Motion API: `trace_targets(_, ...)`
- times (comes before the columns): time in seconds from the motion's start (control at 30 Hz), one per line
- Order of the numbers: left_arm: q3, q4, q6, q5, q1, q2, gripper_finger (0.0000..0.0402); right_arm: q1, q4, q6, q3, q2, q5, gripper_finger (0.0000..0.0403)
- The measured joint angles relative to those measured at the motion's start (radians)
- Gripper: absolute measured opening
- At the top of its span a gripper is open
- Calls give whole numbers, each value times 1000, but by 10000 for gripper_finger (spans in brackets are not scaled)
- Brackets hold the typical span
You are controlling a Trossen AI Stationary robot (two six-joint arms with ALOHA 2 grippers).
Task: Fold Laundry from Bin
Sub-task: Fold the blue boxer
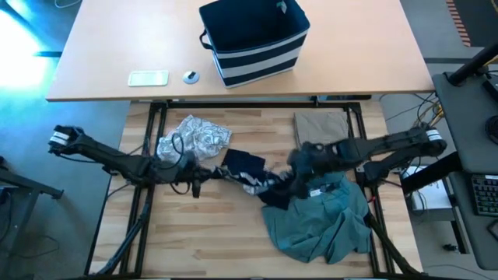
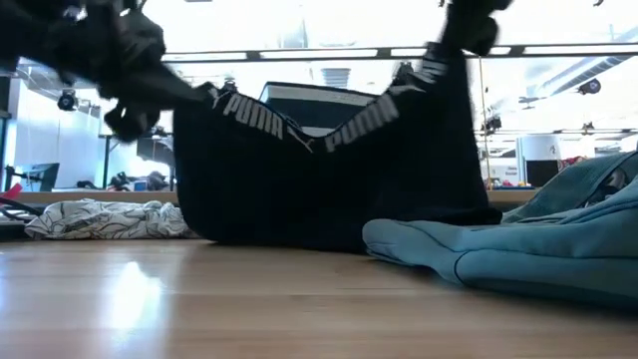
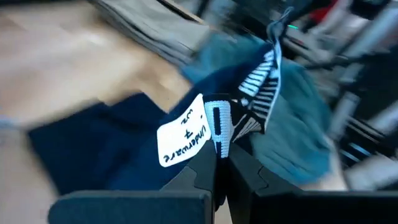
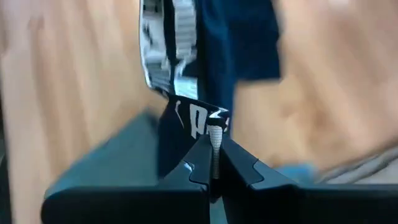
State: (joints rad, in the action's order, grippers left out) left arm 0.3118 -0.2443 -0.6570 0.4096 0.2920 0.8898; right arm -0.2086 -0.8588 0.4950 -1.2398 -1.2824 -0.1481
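Waistband corners of the limp, light navy garment (image 1: 249,173) sit pinched in your left gripper (image 3: 216,163) and right gripper (image 4: 213,163), so keep hold there.

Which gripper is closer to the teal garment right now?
Right. The right gripper, shut on the navy garment, is at the teal garment's upper edge. The left gripper pinches the navy garment's other end, across the table near the grey-white patterned piece.
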Motion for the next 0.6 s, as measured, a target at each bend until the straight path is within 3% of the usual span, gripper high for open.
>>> trace_targets(0.17, -122, -103, -101, -146, 34, 46, 0, -152, -3, 79, 102, -8, 162, 9)
trace_targets(0.27, -146, -113, -160, -167, 37, 54, 0, -201, -1, 170, 116, -11, 161, 9)
trace_targets(0.47, -73, -211, -44, -132, 7, 3, 0, -183, -5, 188, -5, 21, -99, 9)
trace_targets(0.6, 88, -93, 107, -111, -45, -44, 0, -143, -8, 99, -138, 26, -263, 9)
